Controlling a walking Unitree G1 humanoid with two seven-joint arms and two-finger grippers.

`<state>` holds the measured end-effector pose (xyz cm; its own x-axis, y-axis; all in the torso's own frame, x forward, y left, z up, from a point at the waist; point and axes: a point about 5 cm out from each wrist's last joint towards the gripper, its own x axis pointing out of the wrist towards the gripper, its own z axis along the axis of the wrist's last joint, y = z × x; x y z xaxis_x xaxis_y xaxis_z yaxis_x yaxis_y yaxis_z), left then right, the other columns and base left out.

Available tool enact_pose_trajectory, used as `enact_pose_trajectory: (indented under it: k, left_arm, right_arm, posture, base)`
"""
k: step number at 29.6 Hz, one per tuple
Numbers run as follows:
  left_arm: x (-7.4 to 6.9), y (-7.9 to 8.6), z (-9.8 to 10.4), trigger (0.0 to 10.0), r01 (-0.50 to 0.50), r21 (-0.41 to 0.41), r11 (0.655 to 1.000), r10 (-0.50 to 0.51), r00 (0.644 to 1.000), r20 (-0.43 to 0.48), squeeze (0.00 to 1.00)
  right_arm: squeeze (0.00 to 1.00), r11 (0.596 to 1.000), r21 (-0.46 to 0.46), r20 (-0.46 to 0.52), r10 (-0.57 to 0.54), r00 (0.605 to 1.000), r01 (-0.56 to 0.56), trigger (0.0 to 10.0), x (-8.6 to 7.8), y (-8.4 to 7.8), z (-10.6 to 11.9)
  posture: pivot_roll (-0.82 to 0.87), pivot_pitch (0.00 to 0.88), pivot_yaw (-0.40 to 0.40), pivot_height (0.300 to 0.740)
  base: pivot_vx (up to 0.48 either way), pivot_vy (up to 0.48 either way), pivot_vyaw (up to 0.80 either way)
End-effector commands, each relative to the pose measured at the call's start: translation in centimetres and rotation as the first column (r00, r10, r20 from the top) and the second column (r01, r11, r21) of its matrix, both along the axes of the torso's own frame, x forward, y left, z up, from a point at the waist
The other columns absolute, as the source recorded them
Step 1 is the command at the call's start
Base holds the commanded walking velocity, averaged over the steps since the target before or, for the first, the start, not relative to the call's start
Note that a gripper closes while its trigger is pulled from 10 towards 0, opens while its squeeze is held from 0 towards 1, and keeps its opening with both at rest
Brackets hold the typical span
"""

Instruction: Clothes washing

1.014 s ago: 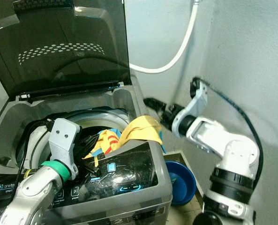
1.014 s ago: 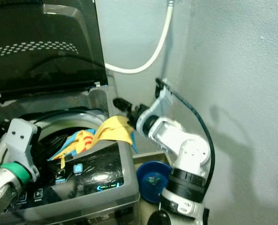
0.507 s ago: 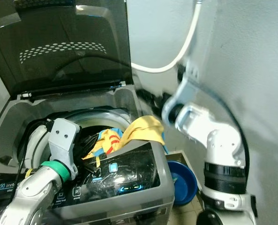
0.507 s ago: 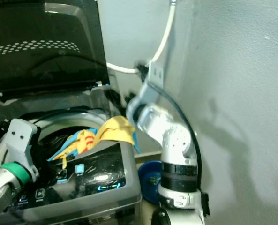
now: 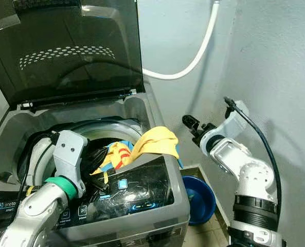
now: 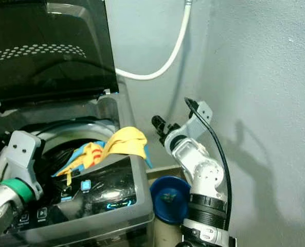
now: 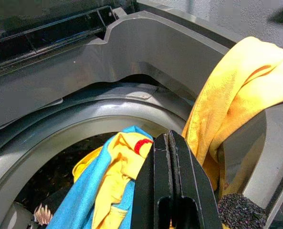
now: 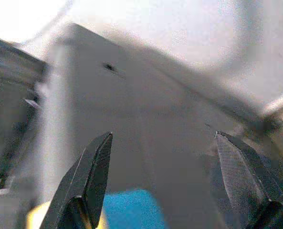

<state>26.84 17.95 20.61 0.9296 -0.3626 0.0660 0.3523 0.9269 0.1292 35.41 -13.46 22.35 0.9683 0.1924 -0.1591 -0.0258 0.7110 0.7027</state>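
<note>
Your left arm reaches into the open top of the washing machine (image 5: 142,211), whose dark lid (image 5: 70,46) stands raised at the back. The left gripper (image 7: 171,186) sits low over the drum, just inside the front rim, with its two black fingers pressed flat together and nothing between them. Just ahead of those fingers, in the drum, lies a blue and yellow garment (image 7: 108,191) with a red mark on it, on top of darker laundry (image 5: 93,152) that is too shadowed to identify. To its right, a yellow cloth (image 5: 155,141) is draped over the machine's right front corner, part hanging inside the tub and part lying on the rim beside the lit control panel (image 5: 129,193). Further right, on the floor between the machine and the wall, you have a blue basin (image 5: 198,200). A white hose (image 5: 193,59) curves along the wall (image 5: 275,67) above. Your right arm is raised beside the machine, well clear of the tub; the right gripper (image 5: 191,123) points toward the machine's right side, near the yellow cloth but not touching it. Its fingers (image 8: 91,181) are spread wide apart and hold nothing.
</note>
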Motion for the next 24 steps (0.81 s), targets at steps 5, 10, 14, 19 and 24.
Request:
enact_pose_trajectory:
  k: [5, 10, 14, 19, 24]
  left_arm:
    - [0.1, 0.2, -0.4, 10.0, 0.005, 0.012, 1.000, -0.004, 1.000, -0.015, 0.00]
    - [0.1, 0.1, -0.4, 10.0, 0.007, 0.013, 1.000, -0.007, 1.000, -0.014, 0.00]
    - [0.1, 0.1, -0.4, 10.0, 0.006, 0.014, 1.000, -0.006, 1.000, -0.013, 0.00]
    - [0.1, 0.1, -0.4, 10.0, 0.004, 0.014, 1.000, -0.004, 1.000, -0.012, 0.00]
    - [0.1, 0.2, -0.4, 10.0, 0.003, 0.013, 1.000, -0.003, 1.000, -0.013, 0.00]
  right_arm:
    - [0.00, 1.000, 0.022, -0.244, 0.009, 0.970, -0.004, 10.0, -1.7, 2.1, -6.1]
    - [0.00, 0.998, 0.046, -0.256, 0.048, 0.966, -0.037, 10.0, -1.9, 3.3, -6.2]
    - [0.00, 0.983, 0.158, -0.225, 0.125, 0.966, -0.090, 10.0, -1.7, 5.4, -4.5]
    - [0.00, 0.951, 0.271, -0.165, 0.201, 0.966, -0.151, 10.0, -1.5, 7.1, -1.7]
    - [0.00, 0.890, 0.383, -0.067, 0.293, 0.954, -0.246, 10.0, -1.7, 8.6, 2.1]
  posture:
    - [0.05, 0.043, 0.126, 0.740]
    - [0.05, 0.043, 0.126, 0.740]
    - [0.05, 0.040, 0.122, 0.740]
    - [0.05, 0.041, 0.119, 0.740]
    - [0.05, 0.043, 0.118, 0.740]
  base:
    - [0.000, 0.000, 0.00]
    - [0.000, 0.000, 0.00]
    - [0.000, 0.000, 0.00]
    - [0.000, 0.000, 0.00]
    - [0.000, 0.000, 0.00]
